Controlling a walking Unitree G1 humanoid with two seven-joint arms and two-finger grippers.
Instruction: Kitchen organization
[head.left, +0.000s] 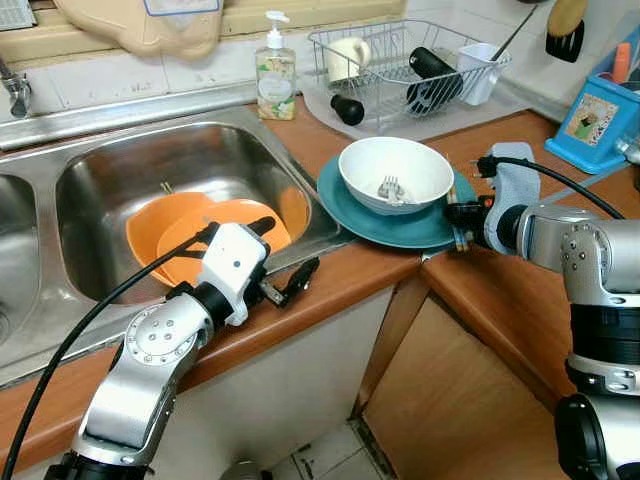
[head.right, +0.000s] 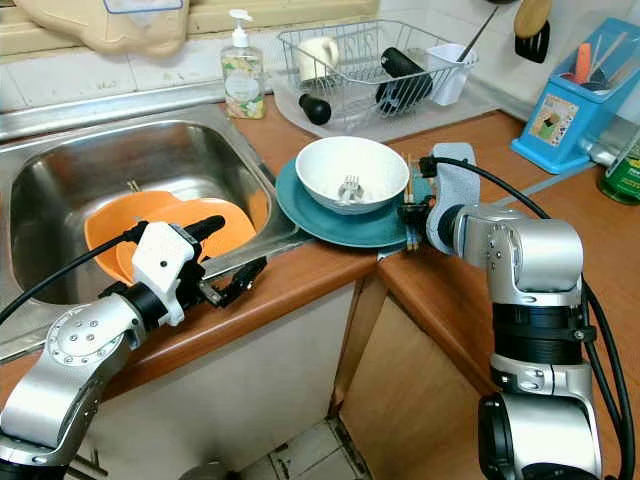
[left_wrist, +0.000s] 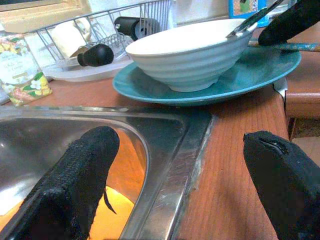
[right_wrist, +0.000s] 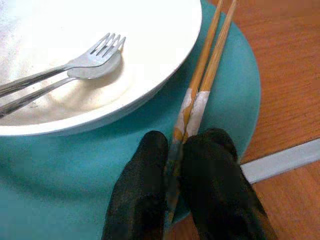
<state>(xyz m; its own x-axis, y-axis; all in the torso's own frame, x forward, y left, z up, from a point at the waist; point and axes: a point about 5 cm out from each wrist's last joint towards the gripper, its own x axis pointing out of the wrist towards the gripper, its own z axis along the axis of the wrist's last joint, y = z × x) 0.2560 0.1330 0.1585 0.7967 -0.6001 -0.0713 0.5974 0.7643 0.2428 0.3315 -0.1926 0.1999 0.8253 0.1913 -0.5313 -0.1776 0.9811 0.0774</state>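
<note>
The right gripper (right_wrist: 176, 165) is clamped on a pair of chopsticks (right_wrist: 202, 85) at their patterned near end, right at the rim of the teal plate (right_wrist: 60, 175). From that grip the sticks run straight away from the gripper, side by side along the plate's outer edge, just beside the white bowl (head.left: 395, 172) that sits on the plate; lifting them back along that line looks the cleanest way clear of the bowl wall. A fork (right_wrist: 95, 56) lies in the bowl, with what seems to be a second utensil under it, though the handles run out of sight.

The left gripper (left_wrist: 175, 185) hangs with its fingers wide apart over the sink's front rim, holding nothing. It is farther from the chopsticks than the right one, with the bowl between. An orange plate (head.left: 215, 228) lies in the sink basin (head.left: 120, 170) beneath it.

Behind the teal plate on the wooden surface (head.left: 350, 275) stand a wire dish rack (head.left: 400, 65) holding a mug and dark bottles, and a soap dispenser (head.left: 275, 75). A blue box (head.left: 598, 122) stands near the right arm, well clear of the grip
</note>
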